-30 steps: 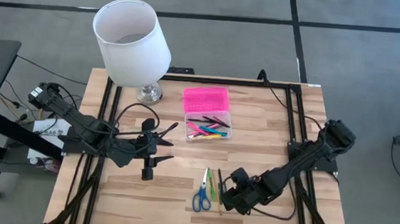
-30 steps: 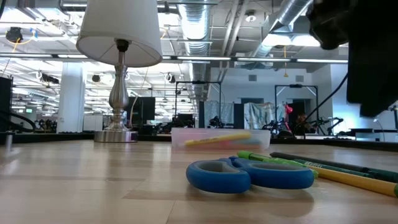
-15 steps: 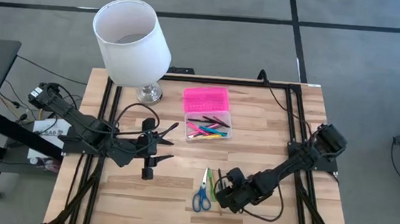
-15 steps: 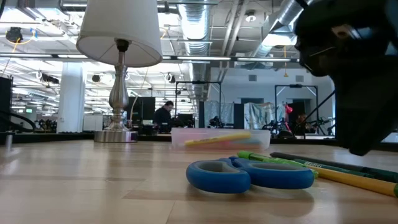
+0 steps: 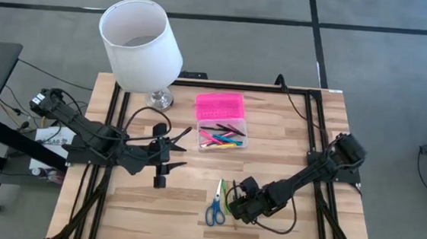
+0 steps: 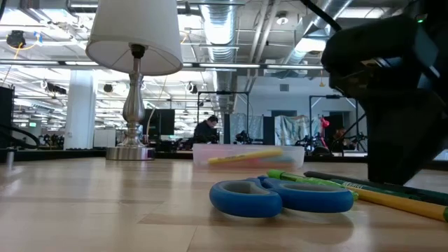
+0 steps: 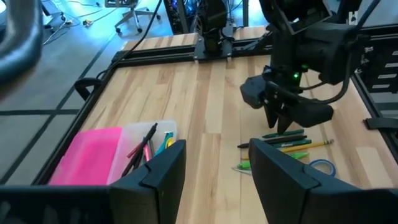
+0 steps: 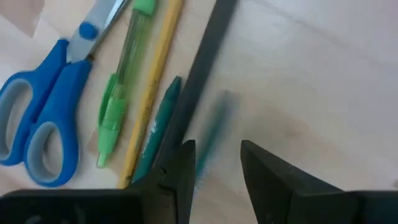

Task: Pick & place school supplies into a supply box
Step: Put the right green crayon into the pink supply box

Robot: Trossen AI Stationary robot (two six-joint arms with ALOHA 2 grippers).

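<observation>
While the right gripper (image 5: 239, 206) hung low over the last loose supplies at about six o'clock on the pale wooden table (image 5: 289, 133), its two dark fingers stood parted with nothing between them. From the wrist camera, the fingers straddled a blurred teal-green pen, with a thin dark pen (image 8: 202, 74) and a teal-green marker (image 8: 158, 134) to its left. Beside these lay a yellow pencil (image 8: 152, 87), a translucent green pen (image 8: 121, 93) and small blue-handled scissors (image 5: 215, 205).

At twelve o'clock from that cluster sat the supply box (image 5: 222, 135), a clear plastic pencil case holding several coloured pens, its bright pink ribbed lid (image 5: 219, 105) folded back at its twelve-o'clock side. The left gripper (image 5: 179, 149) waited at nine o'clock of the box, fingers spread and empty. A white-shaded lamp on a metal stem (image 5: 141, 36) stood at ten o'clock on the table.

These pens looked light, rigid and smooth, so they would likely roll or slip; a pinch across the barrel near mid-length seemed safest. Lying so close together, two might come up at once.

Some small print ran along the teal-green marker in the right wrist view, too small to read.
</observation>
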